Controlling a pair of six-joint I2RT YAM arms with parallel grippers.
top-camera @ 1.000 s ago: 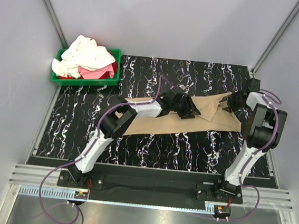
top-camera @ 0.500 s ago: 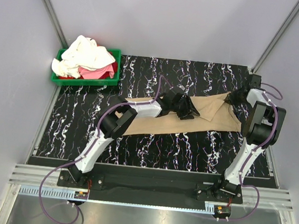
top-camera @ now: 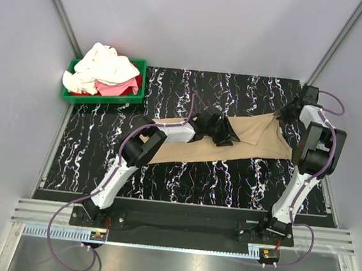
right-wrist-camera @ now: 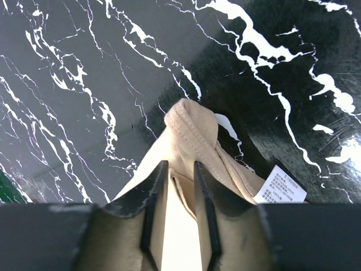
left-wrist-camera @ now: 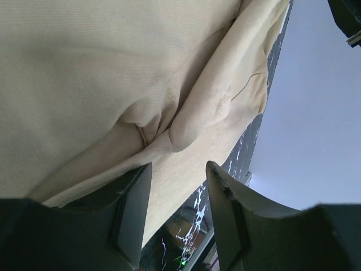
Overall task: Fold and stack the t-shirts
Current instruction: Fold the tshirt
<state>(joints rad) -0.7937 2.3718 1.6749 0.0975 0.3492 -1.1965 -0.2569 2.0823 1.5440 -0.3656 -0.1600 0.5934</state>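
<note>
A tan t-shirt (top-camera: 252, 141) lies spread across the middle of the black marbled table (top-camera: 215, 177). My left gripper (top-camera: 222, 132) is open and rests low over the shirt's middle. In the left wrist view the tan cloth (left-wrist-camera: 84, 68) is bunched into a fold just ahead of the open gripper (left-wrist-camera: 179, 167). My right gripper (top-camera: 285, 115) is slightly open at the shirt's far right corner. In the right wrist view the loose tan hem (right-wrist-camera: 189, 127) sticks out past the gripper (right-wrist-camera: 180, 167), with a white care label (right-wrist-camera: 280, 187) beside it.
A green bin (top-camera: 137, 80) at the back left holds white (top-camera: 101, 64) and pink (top-camera: 118, 89) shirts. Grey walls stand close to the table's left, back and right edges. The right gripper is near the table's far right corner.
My right gripper has moved toward the far right corner. The left gripper has barely shifted.
</note>
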